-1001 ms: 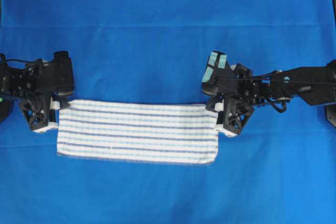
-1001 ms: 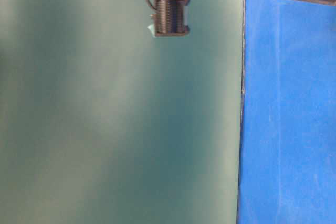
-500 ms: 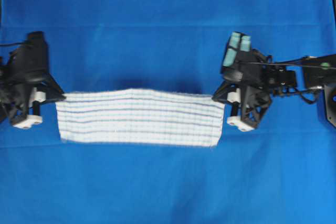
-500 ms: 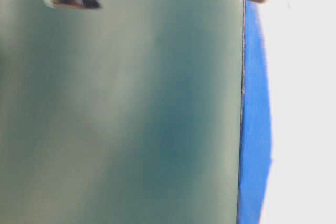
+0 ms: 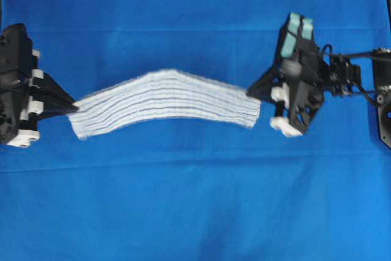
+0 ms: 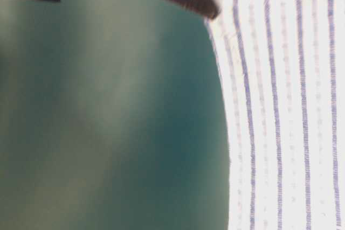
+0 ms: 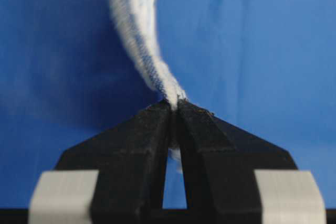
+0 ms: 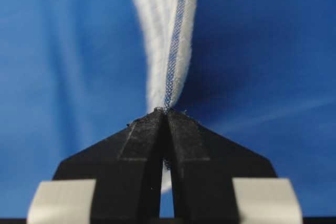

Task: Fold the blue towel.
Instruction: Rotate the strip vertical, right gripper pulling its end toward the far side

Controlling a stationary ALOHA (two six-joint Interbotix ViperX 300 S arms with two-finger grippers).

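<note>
Left gripper (image 7: pixel 173 103) clamped on one end of the blue-striped white towel (image 5: pixel 164 101), right gripper (image 8: pixel 164 111) clamped on the opposite end, towel stretched between them above the blue table covering (image 5: pixel 195 212), middle bowed upward, motion-blurred.

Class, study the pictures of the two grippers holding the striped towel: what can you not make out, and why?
- Towel: stripes smeared by motion blur, overhead view.
- Towel's lower end: cut off by the bottom edge, table-level view.
- Left gripper, right gripper: pinched towel corner hidden between fingers, wrist views.
</note>
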